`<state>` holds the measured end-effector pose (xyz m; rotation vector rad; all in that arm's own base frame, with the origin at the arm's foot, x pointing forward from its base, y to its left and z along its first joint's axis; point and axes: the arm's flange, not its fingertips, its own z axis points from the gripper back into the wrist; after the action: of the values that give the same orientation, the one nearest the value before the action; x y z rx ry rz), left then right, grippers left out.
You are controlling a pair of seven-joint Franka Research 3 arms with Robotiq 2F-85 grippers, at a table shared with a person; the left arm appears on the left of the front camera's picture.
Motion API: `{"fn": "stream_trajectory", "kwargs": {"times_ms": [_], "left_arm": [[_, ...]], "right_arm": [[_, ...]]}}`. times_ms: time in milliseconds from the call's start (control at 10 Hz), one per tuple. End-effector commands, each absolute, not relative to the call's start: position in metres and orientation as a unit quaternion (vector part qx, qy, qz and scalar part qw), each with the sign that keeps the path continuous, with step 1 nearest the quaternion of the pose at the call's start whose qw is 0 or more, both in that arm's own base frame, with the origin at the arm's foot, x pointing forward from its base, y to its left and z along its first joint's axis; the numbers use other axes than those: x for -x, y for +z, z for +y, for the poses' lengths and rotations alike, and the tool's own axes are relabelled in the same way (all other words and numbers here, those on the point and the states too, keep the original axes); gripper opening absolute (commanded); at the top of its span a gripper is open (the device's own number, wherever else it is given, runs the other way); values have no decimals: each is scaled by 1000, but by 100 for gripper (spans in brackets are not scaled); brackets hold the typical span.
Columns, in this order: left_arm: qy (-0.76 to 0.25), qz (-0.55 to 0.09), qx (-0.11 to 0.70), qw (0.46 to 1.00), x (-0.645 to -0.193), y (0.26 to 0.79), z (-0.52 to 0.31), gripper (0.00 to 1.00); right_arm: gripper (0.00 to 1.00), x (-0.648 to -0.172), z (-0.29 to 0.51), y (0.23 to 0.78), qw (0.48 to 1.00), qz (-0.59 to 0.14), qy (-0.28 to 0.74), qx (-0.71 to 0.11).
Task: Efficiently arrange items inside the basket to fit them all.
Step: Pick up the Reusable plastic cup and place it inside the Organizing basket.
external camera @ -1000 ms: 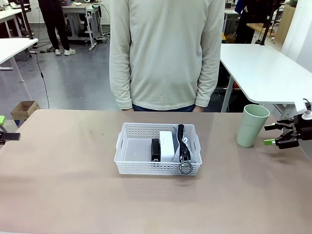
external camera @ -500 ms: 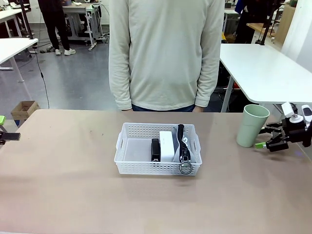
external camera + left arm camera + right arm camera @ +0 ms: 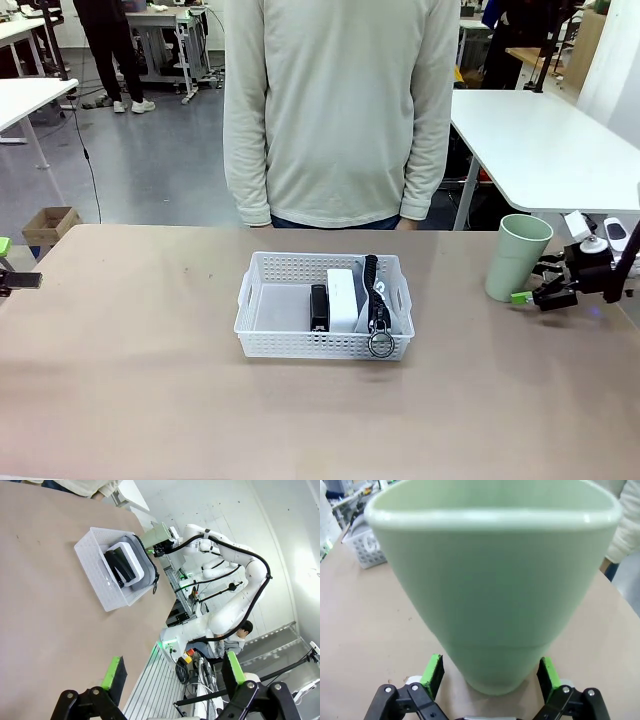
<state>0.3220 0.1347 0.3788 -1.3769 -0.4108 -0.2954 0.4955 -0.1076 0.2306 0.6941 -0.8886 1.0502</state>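
Observation:
The white basket point(image 3: 300, 343) sits mid-table in front of the person. Inside it, side by side, are the black stapler point(image 3: 319, 306), the white boxy device point(image 3: 343, 298) and the grey pouch point(image 3: 388, 300) standing on edge, its ring hanging over the front rim. The pale green cup point(image 3: 517, 257) stands upright on the table to the right. My right gripper point(image 3: 535, 293) is open at the cup's foot; in the right wrist view the cup point(image 3: 495, 590) stands between the fingers point(image 3: 434, 672) with gaps on both sides. My left gripper point(image 3: 174, 672) is open and holds nothing at the table's far left edge.
The person stands at the far edge behind the basket, arms down. The basket's left part point(image 3: 278, 308) is bare. In the left wrist view the basket point(image 3: 95, 575) and cup point(image 3: 159, 531) lie far off. Bare tabletop surrounds the basket.
My right gripper has moved left and slightly down in the picture toward the cup, so its open fingers now flank the cup's base. The basket, its contents and the left arm are unchanged.

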Motion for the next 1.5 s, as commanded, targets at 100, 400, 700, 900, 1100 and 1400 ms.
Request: {"fn": "stream_trajectory", "kwargs": {"times_ms": [100,400,700,900,1100,1400], "left_arm": [[-140,-187,625,745,-318,379,136,100],[-140,-187,625,745,-318,379,136,100],[-140,-187,625,745,-318,379,136,100],[-140,-187,625,745,-318,379,136,100],[-140,-187,625,745,-318,379,136,100],[-140,-187,625,745,-318,379,136,100]], "right_arm": [[100,-508,-105,234,693,-432,439,-375],[100,-509,-102,248,667,-469,428,-390],[100,-504,-105,263,635,-497,419,-417],[100,-503,-105,264,635,-497,424,-412],[100,-503,-105,263,635,-496,423,-414],[15,-502,-107,264,631,-499,429,-411]]}}
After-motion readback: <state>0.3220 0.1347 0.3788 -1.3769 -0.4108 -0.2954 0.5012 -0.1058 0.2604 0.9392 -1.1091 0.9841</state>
